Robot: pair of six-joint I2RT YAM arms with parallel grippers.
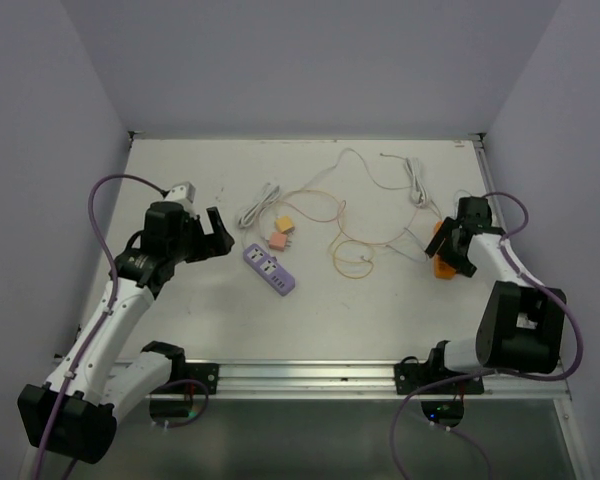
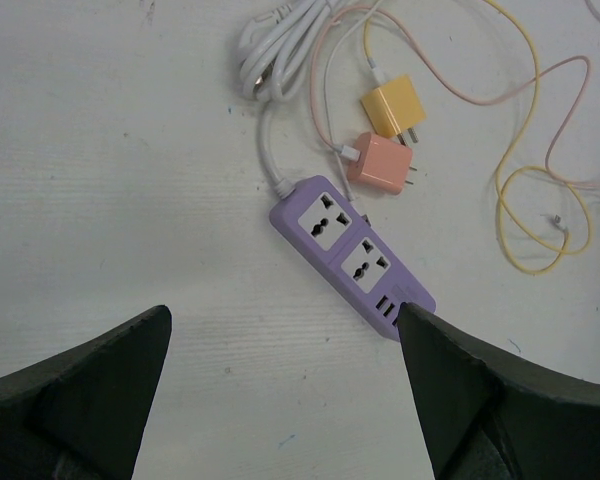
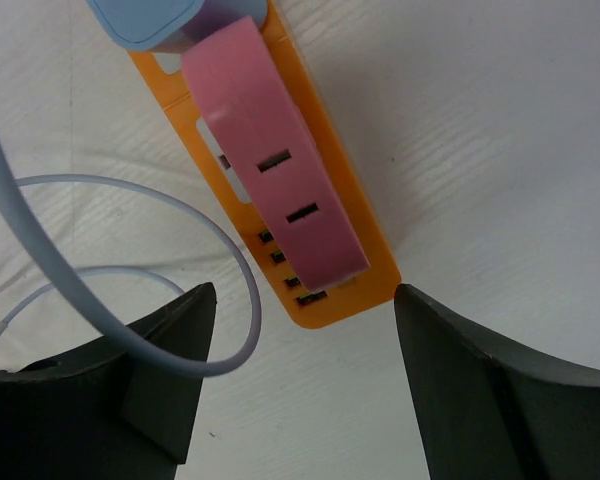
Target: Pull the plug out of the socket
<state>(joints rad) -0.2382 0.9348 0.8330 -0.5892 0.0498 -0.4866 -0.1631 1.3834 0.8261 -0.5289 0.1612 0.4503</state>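
Top external view shows a white table (image 1: 380, 320) with both arms reaching out over it; the left arm (image 1: 110, 320) bends toward the middle left and the right arm (image 1: 515, 320) folds in at the right side. Left gripper (image 2: 282, 318) hangs above bare table with its jaws spread wide and nothing between them; just ahead of it lies a purple power strip (image 2: 352, 255), slanted, all its sockets unfilled. Right gripper (image 3: 302, 292) is low over an orange power strip (image 3: 280, 170) with a pink plug standing in it, near the table's right edge; its jaws are spread too, pinching nothing, and the near end of the strip lies in the gap between the fingers (image 3: 480, 380) without touching either.

A white cord (image 2: 270, 50) runs from the purple strip into a loose coil behind it; thin yellow cable (image 2: 525, 215) loops over the table's middle; a pale grey cable (image 3: 235, 270) curls beside the orange strip and crosses the left finger in the right wrist view.

The blue plug (image 3: 145, 20) sits beside the pink one at the orange strip's far end, half cut off by the frame edge; how deep its prongs sit I cannot tell. A pink plug (image 2: 380, 163) and a yellow plug (image 2: 392, 105) lie loose on the table just beside the purple strip, prongs bare.
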